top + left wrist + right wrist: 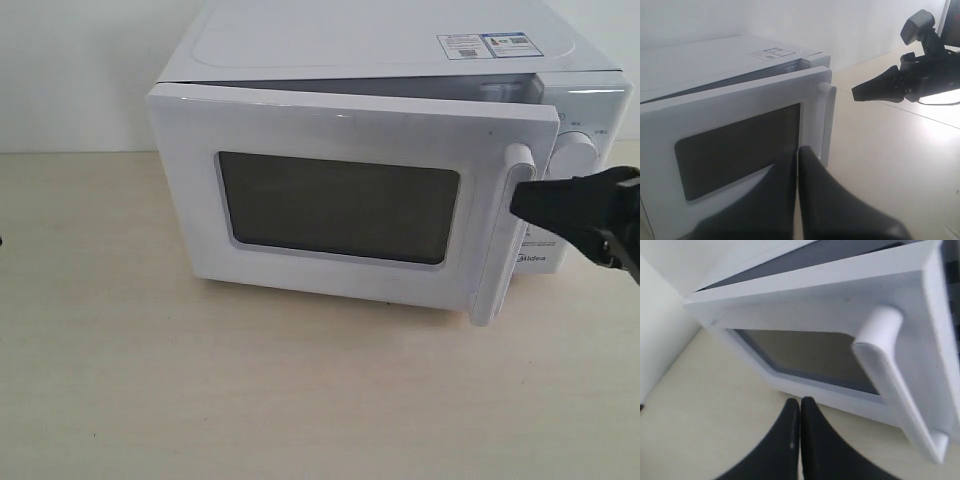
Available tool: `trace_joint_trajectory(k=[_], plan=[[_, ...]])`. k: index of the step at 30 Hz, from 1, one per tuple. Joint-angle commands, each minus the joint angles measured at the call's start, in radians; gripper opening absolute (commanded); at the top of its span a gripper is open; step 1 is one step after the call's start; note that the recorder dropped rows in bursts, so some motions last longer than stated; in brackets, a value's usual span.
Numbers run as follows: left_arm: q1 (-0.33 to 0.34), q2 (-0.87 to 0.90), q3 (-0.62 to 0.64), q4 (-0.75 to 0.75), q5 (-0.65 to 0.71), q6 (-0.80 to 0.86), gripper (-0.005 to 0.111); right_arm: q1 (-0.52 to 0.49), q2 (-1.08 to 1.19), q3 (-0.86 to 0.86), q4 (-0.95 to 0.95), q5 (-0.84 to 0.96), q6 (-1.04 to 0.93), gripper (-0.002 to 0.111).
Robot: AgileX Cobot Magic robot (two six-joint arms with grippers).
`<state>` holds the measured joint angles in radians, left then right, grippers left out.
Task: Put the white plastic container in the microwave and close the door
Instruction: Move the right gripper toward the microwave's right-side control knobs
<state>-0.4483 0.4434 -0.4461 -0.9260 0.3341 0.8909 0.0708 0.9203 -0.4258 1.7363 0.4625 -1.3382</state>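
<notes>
Against the counter's back edge the microwave's (380, 40) door (330, 130) hangs ajar, the white plastic container out of my sight, and my right pincer (800, 404), tips pressed together beside the handle (500, 235), could glance off and leave it unlatched.

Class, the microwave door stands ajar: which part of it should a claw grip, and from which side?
Grip the vertical bar handle on the door's free right edge, from the front. It stands off the panel, leaving a gap behind for one finger, and the right claw is beside it.

Pale wooden table (250, 400), white wall (80, 70).
</notes>
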Motion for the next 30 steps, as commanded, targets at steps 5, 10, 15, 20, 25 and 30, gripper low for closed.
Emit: trace_joint_trajectory(k=[5, 10, 15, 20, 25, 30], plan=[[-0.005, -0.007, 0.004, -0.013, -0.017, -0.010, 0.004, 0.000, -0.001, -0.067, 0.008, -0.084, 0.026, 0.000], [-0.005, -0.007, 0.004, -0.013, -0.017, -0.010, 0.004, 0.000, 0.000, -0.103, 0.008, -0.101, 0.048, 0.000], [-0.005, -0.007, 0.004, -0.013, -0.017, -0.010, 0.004, 0.000, 0.000, -0.158, 0.008, -0.068, 0.113, 0.000], [-0.005, -0.007, 0.004, -0.013, -0.017, -0.010, 0.004, 0.030, -0.002, -0.222, 0.008, -0.015, 0.201, 0.000], [-0.005, -0.007, 0.004, -0.035, -0.015, -0.010, 0.004, 0.152, -0.002, -0.215, 0.008, -0.169, 0.268, 0.000], [-0.005, -0.007, 0.004, -0.035, -0.021, -0.010, 0.004, 0.311, -0.002, -0.215, 0.008, -0.351, 0.266, 0.000]])
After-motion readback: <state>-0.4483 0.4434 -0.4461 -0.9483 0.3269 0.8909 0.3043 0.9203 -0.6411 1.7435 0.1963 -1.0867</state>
